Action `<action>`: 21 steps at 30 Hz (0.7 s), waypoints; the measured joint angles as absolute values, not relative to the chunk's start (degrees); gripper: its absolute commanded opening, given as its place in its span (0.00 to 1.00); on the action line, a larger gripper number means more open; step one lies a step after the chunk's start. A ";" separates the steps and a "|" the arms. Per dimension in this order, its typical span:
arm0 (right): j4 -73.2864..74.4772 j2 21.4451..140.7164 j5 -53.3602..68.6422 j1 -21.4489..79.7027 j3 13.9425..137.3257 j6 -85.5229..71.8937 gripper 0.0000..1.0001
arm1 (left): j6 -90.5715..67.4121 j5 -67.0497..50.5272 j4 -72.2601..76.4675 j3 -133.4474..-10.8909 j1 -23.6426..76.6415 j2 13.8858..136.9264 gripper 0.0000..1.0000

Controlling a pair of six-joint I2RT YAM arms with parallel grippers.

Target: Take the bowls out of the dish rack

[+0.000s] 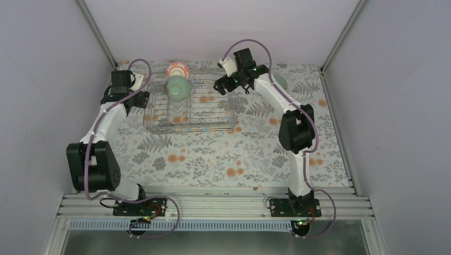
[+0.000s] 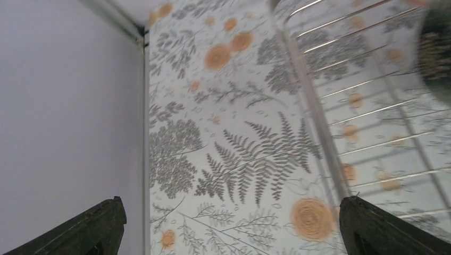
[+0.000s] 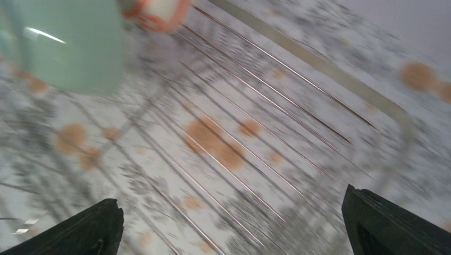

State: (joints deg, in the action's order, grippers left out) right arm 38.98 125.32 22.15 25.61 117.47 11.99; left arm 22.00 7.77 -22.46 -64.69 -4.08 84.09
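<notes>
The silver wire dish rack (image 1: 202, 109) stands at the back middle of the table. A pale mint bowl (image 1: 178, 88) sits in its back left part, with a white bowl with orange-red pattern (image 1: 178, 69) just behind it. A greenish round thing (image 1: 280, 83), perhaps the third bowl, lies on the table, mostly hidden behind the right arm. My left gripper (image 1: 139, 99) is open and empty beside the rack's left rim (image 2: 314, 122). My right gripper (image 1: 219, 86) is open and empty above the rack's back right part. The blurred right wrist view shows the mint bowl (image 3: 69, 42), the patterned bowl (image 3: 157, 10) and the rack bars (image 3: 255, 133).
The floral tablecloth (image 1: 213, 154) covers the table. Grey walls close in the left, back and right, and the left wall (image 2: 64, 106) is close to my left gripper. A dark blurred shape (image 2: 437, 48) shows at the left wrist view's top right.
</notes>
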 measured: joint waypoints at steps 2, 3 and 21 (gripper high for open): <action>37.98 122.34 14.31 25.89 112.92 12.01 1.00 | 21.56 8.84 -22.44 -65.89 -4.95 86.52 1.00; 37.78 121.32 10.81 25.91 111.74 12.03 1.00 | 21.37 9.17 -22.44 -66.48 -5.30 87.81 1.00; 44.40 129.25 -10.66 25.28 124.44 9.76 0.58 | 17.02 2.44 -29.52 -79.50 -5.96 100.12 1.00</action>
